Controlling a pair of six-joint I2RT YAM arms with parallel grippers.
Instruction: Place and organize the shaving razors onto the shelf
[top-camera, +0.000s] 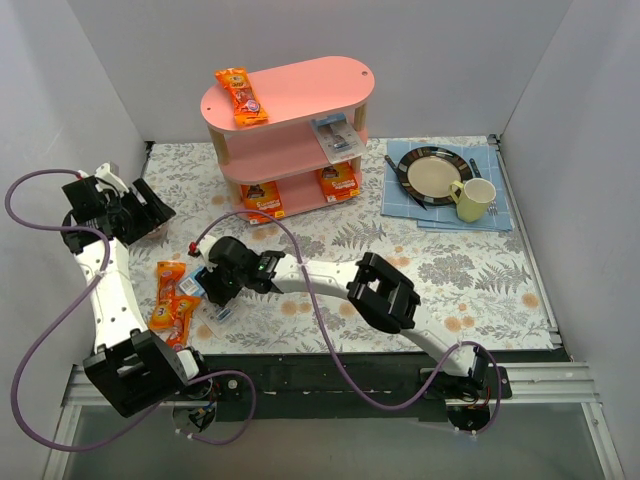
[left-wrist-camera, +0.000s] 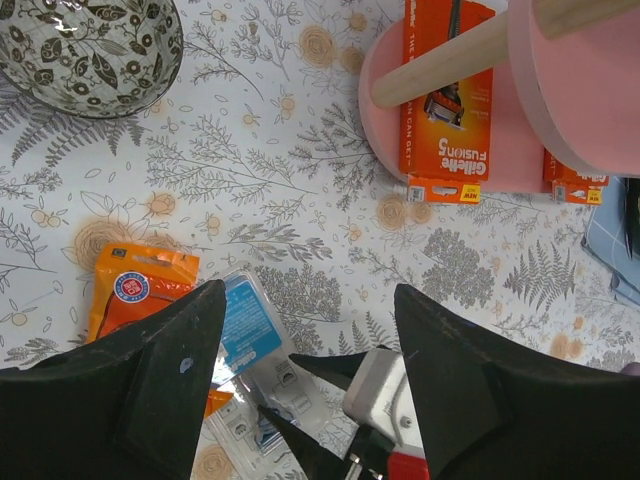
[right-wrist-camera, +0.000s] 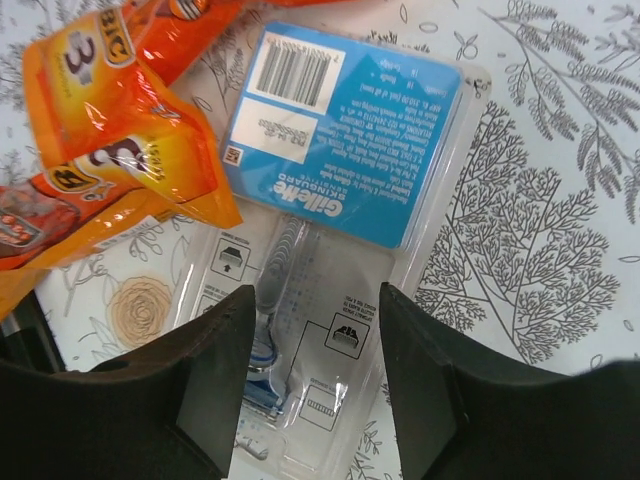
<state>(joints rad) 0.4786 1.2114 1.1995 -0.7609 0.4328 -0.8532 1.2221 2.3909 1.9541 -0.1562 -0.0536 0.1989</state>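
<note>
The right gripper (right-wrist-camera: 315, 300) is closing, about half open and empty over the clear blister pack (right-wrist-camera: 340, 180), which lies flat on the table (right-wrist-camera: 540, 200), its edge under the orange bags (right-wrist-camera: 110, 150), well apart from the shelf (top-camera: 300, 90). Closing here could snag a bag too, or the gripper could skid off the slick flat plastic.

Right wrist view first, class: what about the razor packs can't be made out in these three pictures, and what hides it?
1. Right wrist view: the blister pack's lower end, behind the right gripper's fingers and the bottom edge.
2. Top view: how many orange bags lie piled; they overlap each other.
3. Top view: print on the shelf's bottom-tier packs, too small.
</note>
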